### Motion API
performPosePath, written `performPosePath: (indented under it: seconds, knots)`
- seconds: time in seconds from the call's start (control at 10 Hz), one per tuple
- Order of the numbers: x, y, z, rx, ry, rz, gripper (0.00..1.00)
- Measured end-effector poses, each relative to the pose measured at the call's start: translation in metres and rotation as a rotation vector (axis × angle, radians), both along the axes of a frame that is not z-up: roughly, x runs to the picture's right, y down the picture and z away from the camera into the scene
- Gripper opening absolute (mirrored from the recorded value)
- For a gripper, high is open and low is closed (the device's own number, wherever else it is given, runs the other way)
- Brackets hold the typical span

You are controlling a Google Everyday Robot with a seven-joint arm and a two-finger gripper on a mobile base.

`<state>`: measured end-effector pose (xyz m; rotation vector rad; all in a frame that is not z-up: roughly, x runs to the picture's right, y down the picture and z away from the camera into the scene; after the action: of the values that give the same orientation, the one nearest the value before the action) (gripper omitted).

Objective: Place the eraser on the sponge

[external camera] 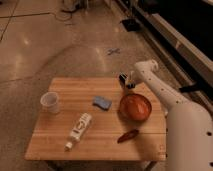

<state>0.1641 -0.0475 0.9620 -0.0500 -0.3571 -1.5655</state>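
Note:
My gripper [124,82] hangs over the back right of the wooden table [60,145], just behind the rim of the orange bowl [135,107]. Its fingers are shut, with nothing to be seen between them. The blue sponge [102,103] lies flat on the table to the left of the bowl, well apart from the gripper. My white arm [165,95] reaches in from the right.
A clear plastic cup [50,102] stands at the table's left. A white bottle [79,130] lies on its side near the front. A dark red elongated object [128,135] lies in front of the bowl. Bare floor surrounds the table.

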Motion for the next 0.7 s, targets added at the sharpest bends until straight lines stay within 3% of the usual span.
performPosePath:
  seconds: [0.2,0.4,0.6,0.7]
  knots:
    - [-0.016,0.006,-0.035,-0.032,-0.059,0.018,0.0]
    - [-0.033,0.013,-0.083,-0.058,-0.137,0.034,0.0]
    - [-0.05,0.022,-0.122,-0.059,-0.201,0.024,0.0]
    - [-0.058,0.026,-0.132,-0.052,-0.221,0.017,0.0]
